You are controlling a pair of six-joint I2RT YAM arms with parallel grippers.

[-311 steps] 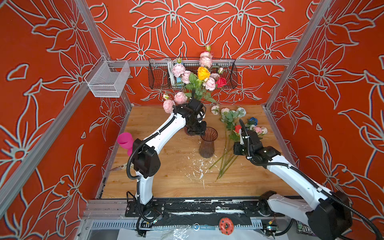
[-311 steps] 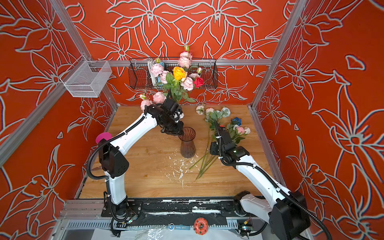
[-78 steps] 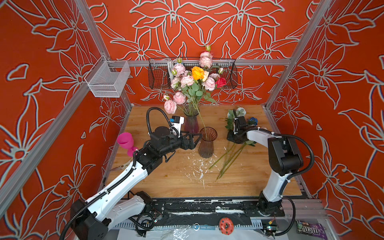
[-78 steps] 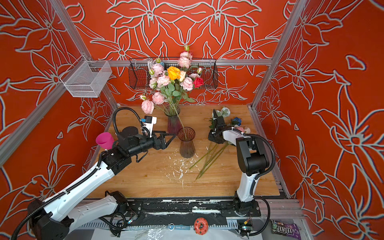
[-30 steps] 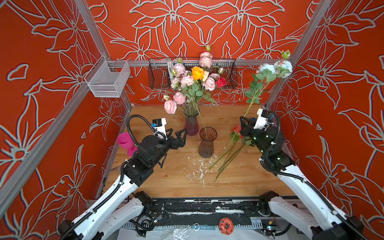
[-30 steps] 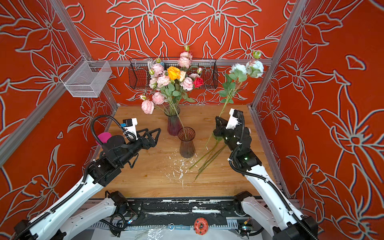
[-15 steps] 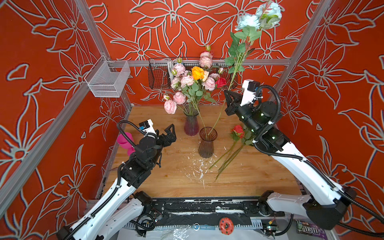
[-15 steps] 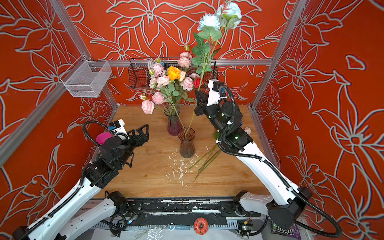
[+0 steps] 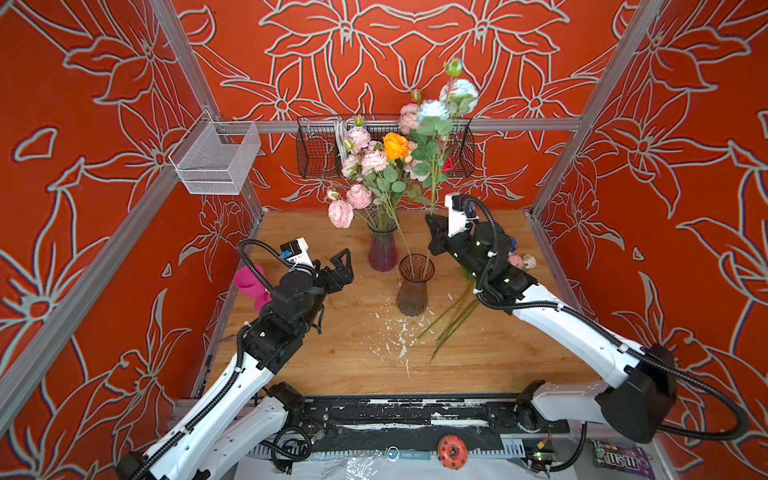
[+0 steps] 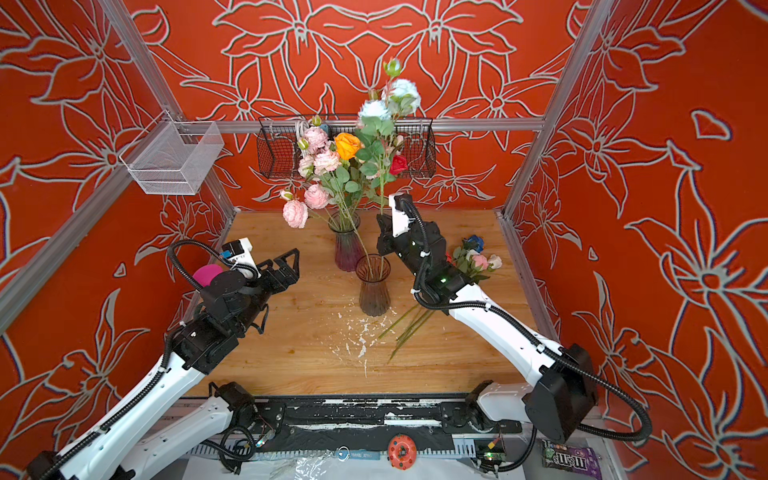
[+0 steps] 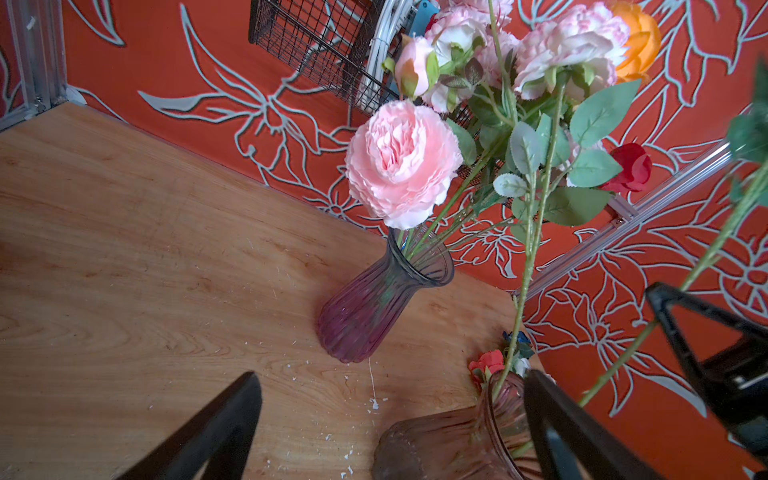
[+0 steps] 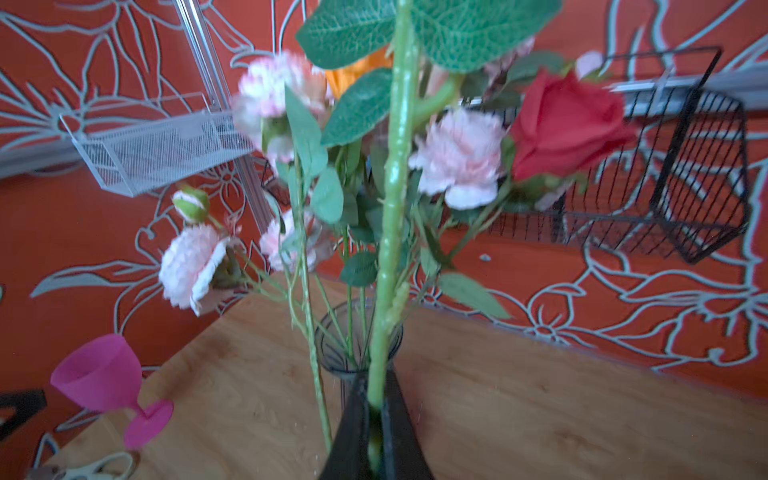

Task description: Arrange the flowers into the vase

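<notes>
White-bloom stem (image 9: 433, 187) is off the bench, near upright, blooms high above everything else. Right claw (image 12: 376, 399) is clenched on its lower stalk; the right wrist view shows both fingers pinching the green stalk tight. Low grip plus vertical pose makes sense, since it leaves the cut end free to steer into a narrow neck. In the left wrist view the stem's tail runs down into the mouth of the brown vase (image 9: 412, 286). I read this as mid-insertion, not yet let go. The brown vase already carries one thin stem, leaning toward the back.

Purple vase (image 9: 382, 251) stands just behind the brown one and holds the main bouquet (image 9: 374, 162): pale pinks, one orange, one red. The held stem's leaves overlap that bunch in both top views, so there's a snag risk on the way down.

Loose flowers (image 10: 478, 257) lie on the bench (image 9: 332, 357) right of the brown vase, partly under the right arm, stems fanned toward the front. Several left to go.

Left claw (image 9: 341, 266) is released, fingers spread wide, empty, hovering left of both vases and aimed at them. Probably keeping clear, or ready to steady a vase.

Pink goblet (image 9: 247, 282) at the bench's left edge: not involved.
</notes>
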